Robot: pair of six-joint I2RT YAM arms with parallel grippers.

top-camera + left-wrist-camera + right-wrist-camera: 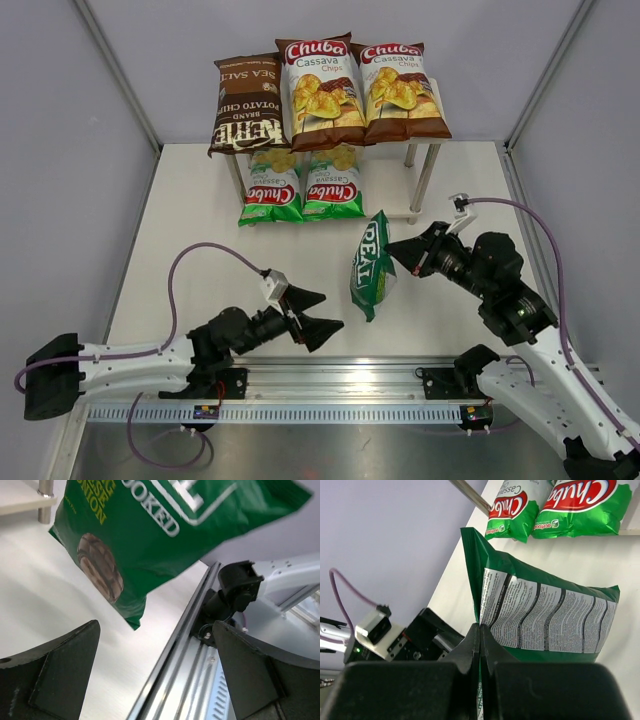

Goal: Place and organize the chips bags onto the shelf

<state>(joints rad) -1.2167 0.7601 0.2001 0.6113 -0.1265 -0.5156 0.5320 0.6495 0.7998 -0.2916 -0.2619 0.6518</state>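
Five bags on shelf (426,180), beyond both hands: Kettle bag (245,105) and two Chuba Cassava bags (320,90) (402,90) on top tier, two light green Chuba bags (271,187) (334,183) on lower tier. Sixth, dark green REAL bag (373,265), pinched by edge in right hand (392,248), fingers closed on it, hanging over desk (200,220) just right of left hand (318,315). Left hand spread wide, empty

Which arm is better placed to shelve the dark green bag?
Right. The right gripper is shut on the dark green bag, close to the bare lower right spot of the shelf; the left gripper is open, holding nothing.
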